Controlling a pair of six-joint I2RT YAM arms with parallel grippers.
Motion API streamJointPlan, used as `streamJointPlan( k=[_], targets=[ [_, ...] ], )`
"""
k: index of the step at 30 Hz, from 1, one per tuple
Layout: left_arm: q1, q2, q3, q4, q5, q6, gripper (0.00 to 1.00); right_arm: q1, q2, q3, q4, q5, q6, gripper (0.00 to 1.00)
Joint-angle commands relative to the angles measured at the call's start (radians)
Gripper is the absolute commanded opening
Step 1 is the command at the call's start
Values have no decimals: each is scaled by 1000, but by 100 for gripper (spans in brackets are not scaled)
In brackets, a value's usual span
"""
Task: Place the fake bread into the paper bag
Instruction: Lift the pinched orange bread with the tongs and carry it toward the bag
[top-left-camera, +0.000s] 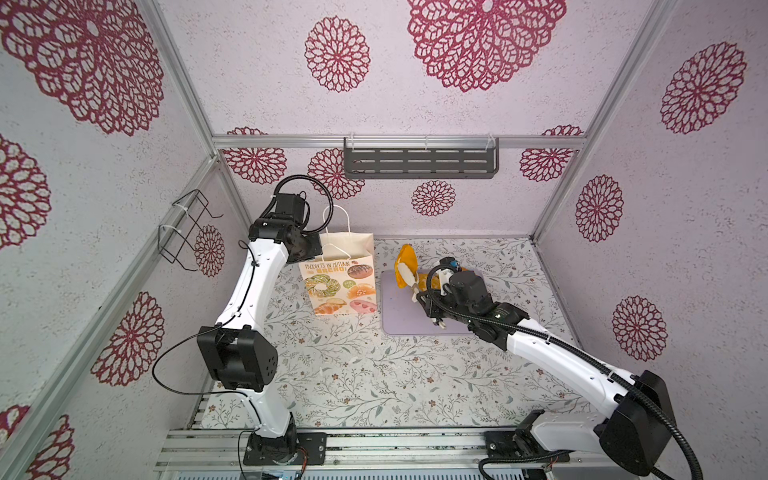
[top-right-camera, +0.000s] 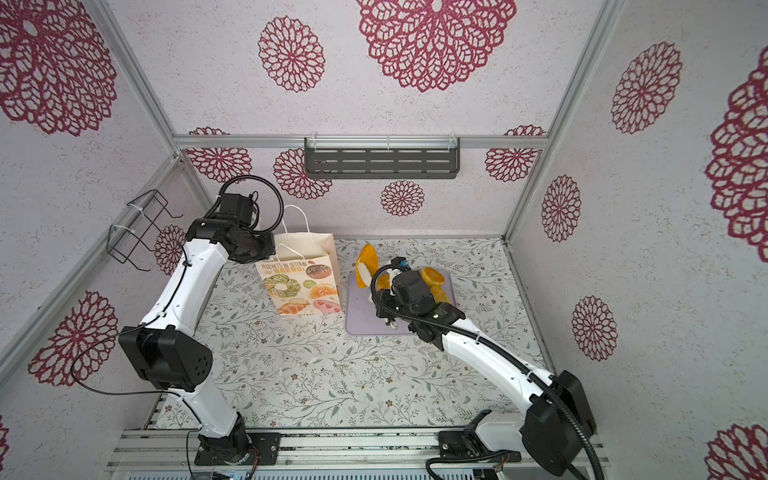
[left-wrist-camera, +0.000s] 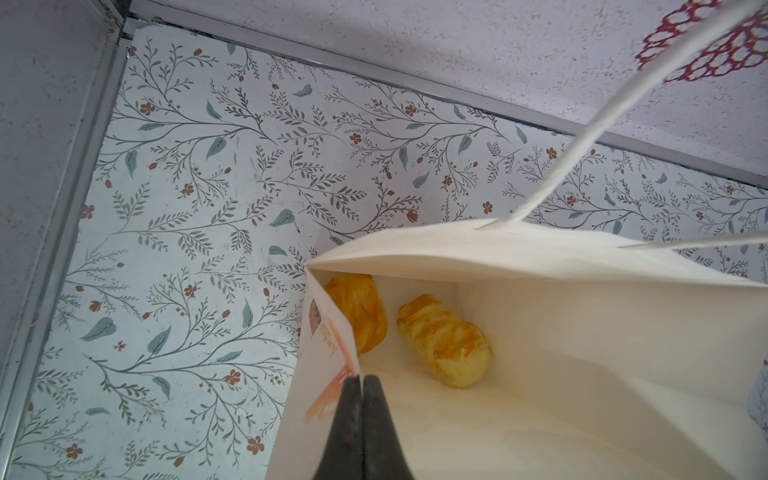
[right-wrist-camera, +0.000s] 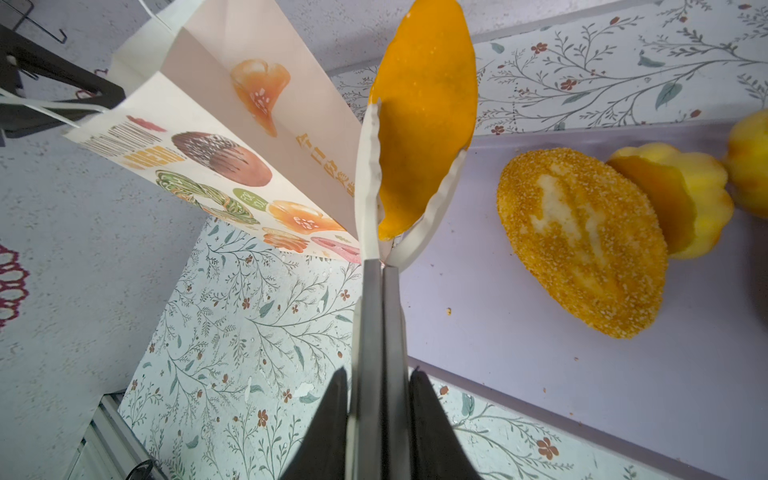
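The paper bag (top-left-camera: 340, 286) (top-right-camera: 303, 286) stands upright left of centre. My left gripper (left-wrist-camera: 362, 378) is shut on the rim of its printed wall, holding the mouth open. Two golden pieces of fake bread (left-wrist-camera: 359, 316) (left-wrist-camera: 444, 340) lie on the bag's floor. My right gripper (right-wrist-camera: 378, 374) is shut on the handles of metal tongs (right-wrist-camera: 378, 299). The tongs' white tips clamp an orange oval loaf (right-wrist-camera: 428, 104) (top-left-camera: 406, 262) (top-right-camera: 368, 259), lifted above the tray's left end and right of the bag. A sesame-crusted loaf (right-wrist-camera: 582, 241) and yellow scalloped buns (right-wrist-camera: 681, 195) lie on the lilac tray (right-wrist-camera: 540, 374).
The lilac tray (top-left-camera: 399, 320) (top-right-camera: 361, 320) lies flat right of the bag, with crumbs on it. A black wire rack (top-left-camera: 183, 232) hangs on the left wall and a grey slotted shelf (top-left-camera: 419, 160) on the back wall. The bag's white loop handles (left-wrist-camera: 582, 137) stick up.
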Motion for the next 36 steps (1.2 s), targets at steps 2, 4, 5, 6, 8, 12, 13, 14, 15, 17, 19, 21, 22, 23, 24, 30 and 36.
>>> streamJointPlan(
  k=[2, 4, 5, 6, 8, 12, 13, 14, 15, 17, 19, 21, 22, 23, 24, 30, 36],
  targets=[
    [-7, 18, 12, -29, -4, 5, 0, -5, -62, 22, 94, -4, -24, 3],
    [-7, 18, 14, -31, -3, 6, 0, -4, -67, 30, 89, -3, -22, 3],
    [-8, 19, 15, -31, 0, 5, 0, -5, -66, 36, 85, -3, -24, 3],
    [-7, 19, 15, -30, -1, 6, 0, -5, -68, 42, 82, -3, -25, 2],
    [-7, 17, 13, -29, 0, 5, 0, -5, -71, 57, 78, -7, -29, 2],
    [-8, 19, 14, -29, 10, 3, 0, -4, -70, 89, 67, -3, -52, 2],
    [-9, 20, 15, -30, 11, 4, 0, -5, -67, 102, 58, 0, -64, 2],
    [-8, 20, 14, -29, 11, 5, 0, -4, -62, 119, 48, 3, -75, 2],
    [-10, 21, 13, -29, 10, 4, 0, -4, -56, 136, 40, 3, -81, 2],
    [-10, 19, 13, -29, 6, 5, 0, -3, -43, 170, 24, -4, -98, 2],
    [-10, 19, 13, -29, 7, 6, 0, -3, -32, 203, 13, -12, -114, 1],
    [-10, 17, 13, -29, 5, 6, 0, -1, -20, 230, 6, -14, -130, 2],
    [-11, 16, 13, -30, 3, 5, 0, -1, -15, 243, 5, -16, -136, 1],
    [-10, 17, 12, -29, 2, 6, 0, -2, -11, 254, 5, -21, -142, 2],
    [-10, 16, 14, -31, 0, 7, 0, 0, -6, 267, 3, -24, -147, 1],
    [-10, 10, 14, -31, 5, 10, 0, 16, 36, 346, -14, -24, -183, 1],
    [-11, 11, 14, -30, 13, 10, 0, 49, 82, 404, -12, -10, -219, 1]
  ],
)
